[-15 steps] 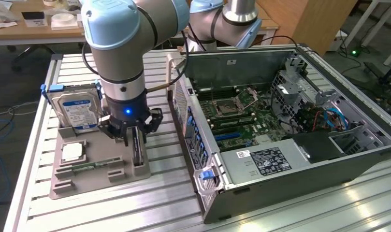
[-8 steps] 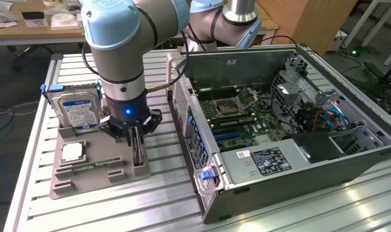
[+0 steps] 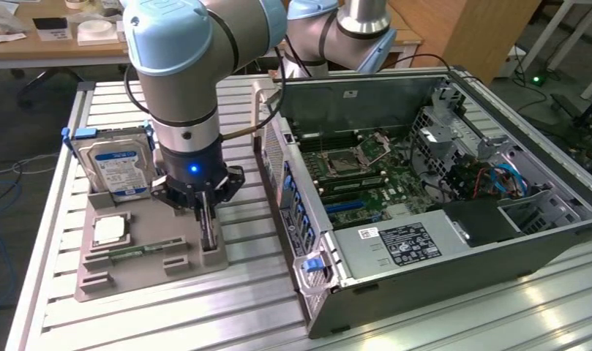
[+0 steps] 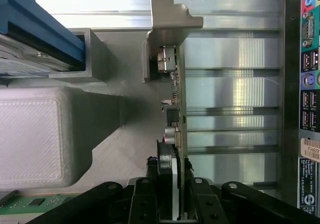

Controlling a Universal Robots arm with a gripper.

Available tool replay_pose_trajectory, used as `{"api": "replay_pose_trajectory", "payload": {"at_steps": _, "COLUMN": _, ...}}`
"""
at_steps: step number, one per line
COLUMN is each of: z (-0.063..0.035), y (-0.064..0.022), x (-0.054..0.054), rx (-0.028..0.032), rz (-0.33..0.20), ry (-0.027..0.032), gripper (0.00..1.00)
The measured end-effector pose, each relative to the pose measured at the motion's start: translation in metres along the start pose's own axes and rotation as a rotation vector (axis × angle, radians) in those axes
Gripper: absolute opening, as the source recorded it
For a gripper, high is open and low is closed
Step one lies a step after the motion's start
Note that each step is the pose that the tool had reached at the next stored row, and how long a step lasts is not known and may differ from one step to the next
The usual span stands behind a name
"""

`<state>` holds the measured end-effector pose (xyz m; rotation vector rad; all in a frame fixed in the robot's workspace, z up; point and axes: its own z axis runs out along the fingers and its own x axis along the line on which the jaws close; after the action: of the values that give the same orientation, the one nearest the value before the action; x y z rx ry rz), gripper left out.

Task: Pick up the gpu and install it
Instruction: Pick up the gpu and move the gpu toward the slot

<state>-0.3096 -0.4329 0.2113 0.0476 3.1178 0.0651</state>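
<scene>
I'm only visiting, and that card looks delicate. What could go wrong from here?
1. The gpu stands on its thin edge in the gray holder, with the gripper right at it; an off-centre hold might tilt or jam it.
2. The hard drive stands close beside the arm, so a sideways move might bump it.
3. The computer case is near; the card's metal bracket might clip its wall.

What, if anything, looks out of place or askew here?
Nothing stands out. The gpu stands upright on edge in its slot of the grey holder, with the hand down over it; the hard drive stands in its own slot.
</scene>
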Motion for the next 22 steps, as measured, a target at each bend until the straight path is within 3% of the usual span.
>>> {"api": "replay_pose_trajectory", "payload": {"at_steps": 11, "z": -0.0024, "y": 0.0002, "x": 0.000, "rx": -0.0004, "rz": 0.000, "ry": 0.0006, "gripper": 0.28}}
{"api": "replay_pose_trajectory", "payload": {"at_steps": 22, "z": -0.0504, "y": 0.0021, "x": 0.000, "rx": -0.0018, "rz": 0.000, "ry": 0.0009, "gripper": 0.28}}
